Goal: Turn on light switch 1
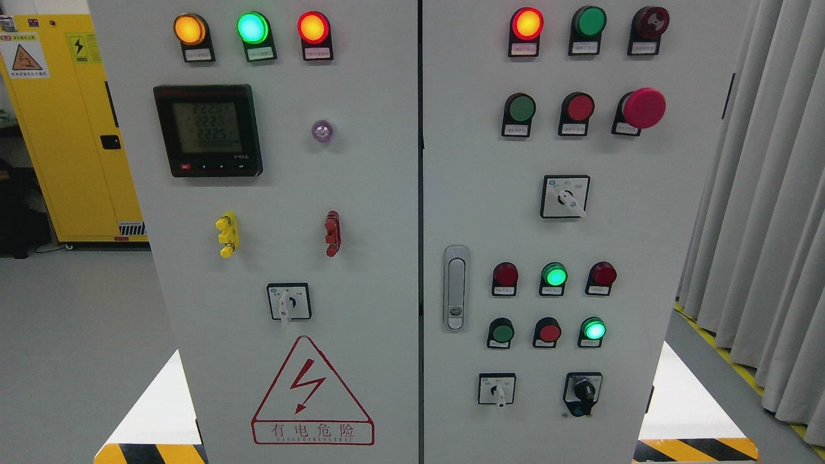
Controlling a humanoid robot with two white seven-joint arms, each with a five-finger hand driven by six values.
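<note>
A: Panel check, left to right. Yellow cabinet [64, 129] far left, behind the panel. On the left door: meter [207, 130] up high, then left switch [289, 301] low down, just above the warning triangle [312, 393], lever pointing down.

B: Noted. Right door?

A: Past the door handle [456, 287]: lower switch [497, 389] near the bottom, lever down. Upper switch [564, 196] mid-door, lever angled down and right. Black knob [583, 392] just right of the lower switch. Red mushroom button [643, 107] at upper right.

B: Light switch 1, where?

A: Cannot tell. Labels too small to read. Four candidates, all on the panel face, none touched.

B: Method for the step?

A: Probably: confirm the label first, approach square to the door, pinch the lever by its sides, turn steadily to the next stop, then watch for a lamp change. Keep well clear of the mushroom button and the neighbouring push buttons.

B: Hands?

A: Neither in view. Released, clenched or grasping: cannot tell. Nothing held or touched within the frame.
</note>
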